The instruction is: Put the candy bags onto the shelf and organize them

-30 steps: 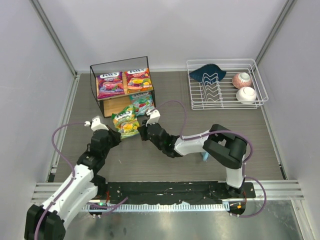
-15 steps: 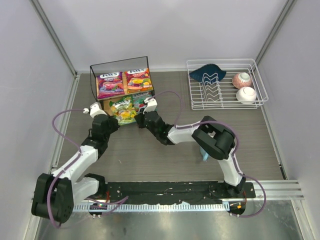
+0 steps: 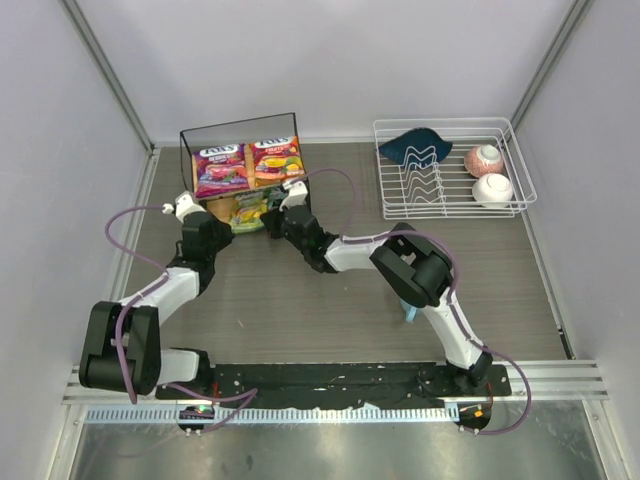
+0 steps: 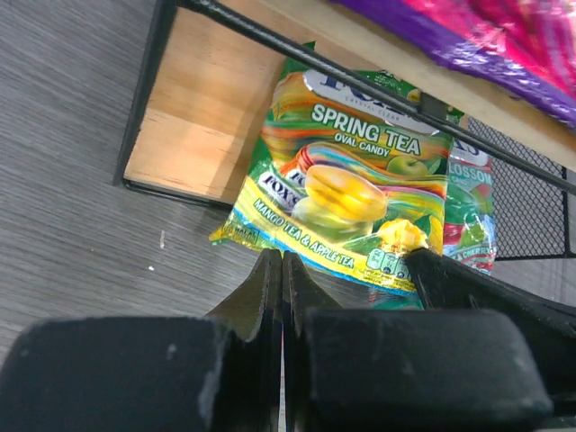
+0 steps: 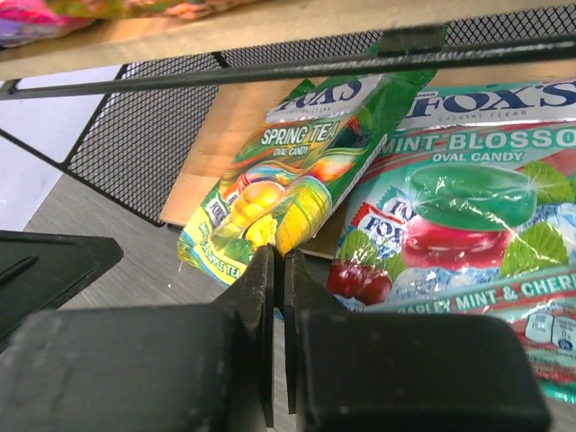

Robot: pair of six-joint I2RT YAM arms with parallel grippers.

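The shelf stands at the back left. The purple-magenta bag and red-orange bag lie flat on its top board. The yellow-green bag lies on the lower board, its near edge hanging over the front; it shows clearly in the left wrist view and right wrist view. The teal-green bag lies to its right on the same board. My left gripper and right gripper are both shut, with their tips at the yellow-green bag's near edge.
A white wire dish rack at the back right holds a dark blue item and two bowls. A small light blue object lies under the right arm. Grey walls close in both sides.
Both grippers have moved away from the bases toward the shelf. The yellow-green bag has slid from the table in front of the shelf onto the lower board.
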